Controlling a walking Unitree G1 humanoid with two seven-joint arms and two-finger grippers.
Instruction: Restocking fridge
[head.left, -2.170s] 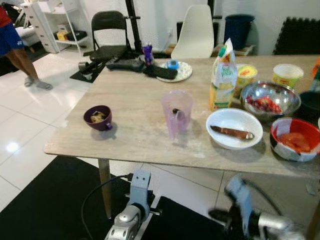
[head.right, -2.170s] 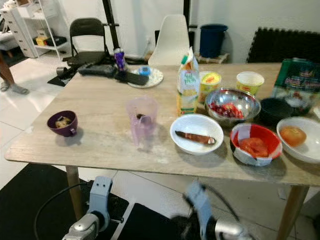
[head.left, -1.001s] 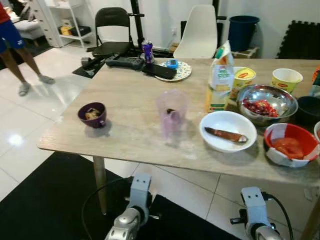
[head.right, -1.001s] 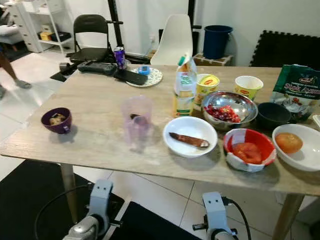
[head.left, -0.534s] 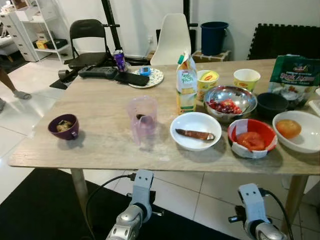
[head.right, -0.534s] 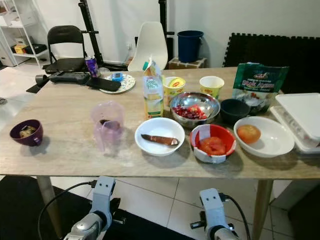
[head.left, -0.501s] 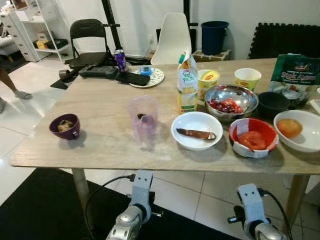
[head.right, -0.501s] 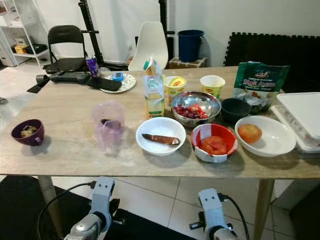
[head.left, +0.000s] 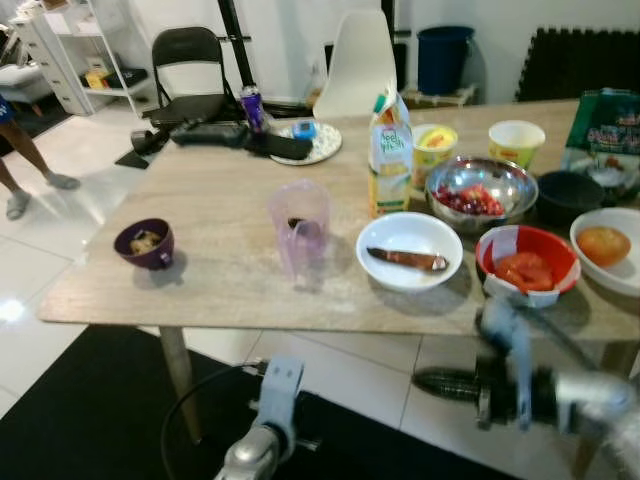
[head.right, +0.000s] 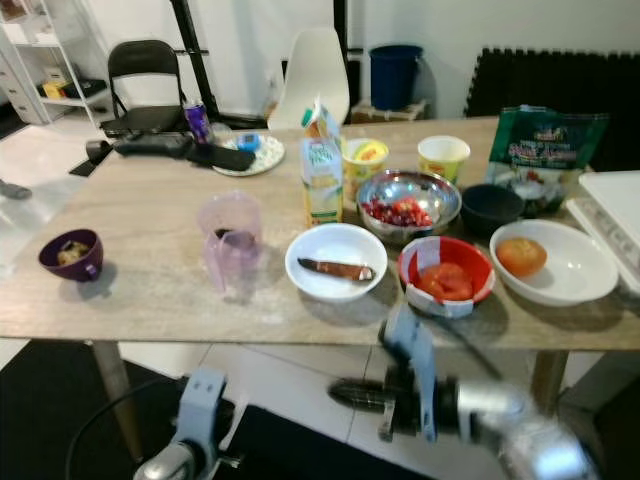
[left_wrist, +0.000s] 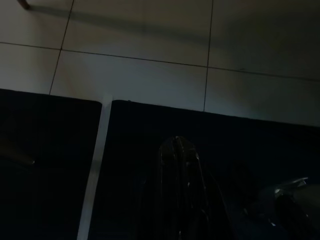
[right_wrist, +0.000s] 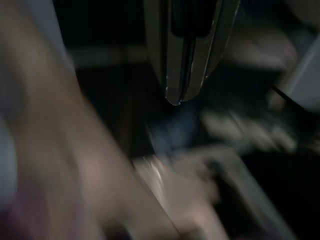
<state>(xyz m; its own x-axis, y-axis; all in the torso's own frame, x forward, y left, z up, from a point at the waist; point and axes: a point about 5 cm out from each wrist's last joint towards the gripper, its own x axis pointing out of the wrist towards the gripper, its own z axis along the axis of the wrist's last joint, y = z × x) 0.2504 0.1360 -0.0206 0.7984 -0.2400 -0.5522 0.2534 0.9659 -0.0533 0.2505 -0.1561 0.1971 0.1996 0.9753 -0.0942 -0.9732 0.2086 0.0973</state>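
A wooden table (head.left: 220, 200) holds the food items. From my left stand a purple bowl (head.left: 144, 243), a pink pitcher (head.left: 300, 228) and a juice carton (head.left: 389, 155). Further right are a white bowl (head.left: 410, 250) with a brown piece in it, a steel bowl of red fruit (head.left: 480, 190) and a red bowl of tomato (head.left: 527, 266). My right gripper (head.left: 425, 382) is blurred, raised below the table's front edge and pointing left; its fingers (right_wrist: 180, 60) are shut with nothing between them. My left gripper (left_wrist: 176, 142) hangs shut over the dark mat.
A white bowl with an orange fruit (head.right: 552, 262), a dark bowl (head.right: 493, 208), two yellow cups (head.right: 444, 157) and a green bag (head.right: 546, 142) fill the right end. A plate, can and black remote lie at the far left corner. Chairs stand behind. A person's legs (head.left: 20, 165) are far left.
My right arm has swung up from hanging, its gripper now pointing left under the table edge, motion-blurred. The camera has shifted slightly. The left arm still hangs.
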